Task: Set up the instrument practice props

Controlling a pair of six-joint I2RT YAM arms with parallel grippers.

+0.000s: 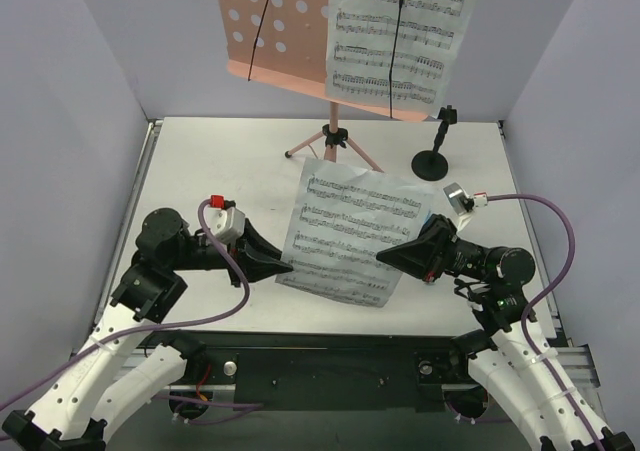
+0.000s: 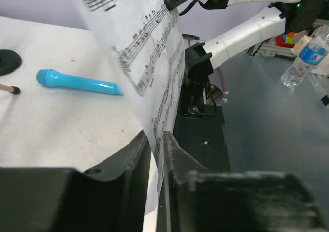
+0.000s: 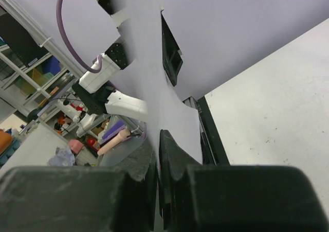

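Note:
The pink perforated music stand (image 1: 265, 21) stands at the back on thin tripod legs (image 1: 333, 143), with one white sheet-music page (image 1: 400, 31) on its right half. The second page (image 1: 350, 233) hangs tilted above the table. My left gripper (image 1: 283, 266) is slightly open around its lower left edge and my right gripper (image 1: 382, 258) is shut on its right edge. The right wrist view shows the pinch. The blue microphone (image 2: 78, 82) lies on the table behind the page and is hidden in the top view. The black round-based mic stand (image 1: 432, 159) stands at the back right.
Grey walls close in the white table (image 1: 200, 171) on the left, back and right. The black front rail (image 1: 330, 361) runs along the near edge. A tripod leg tip (image 2: 10, 89) lies near the microphone. A water bottle (image 2: 303, 52) sits off the table.

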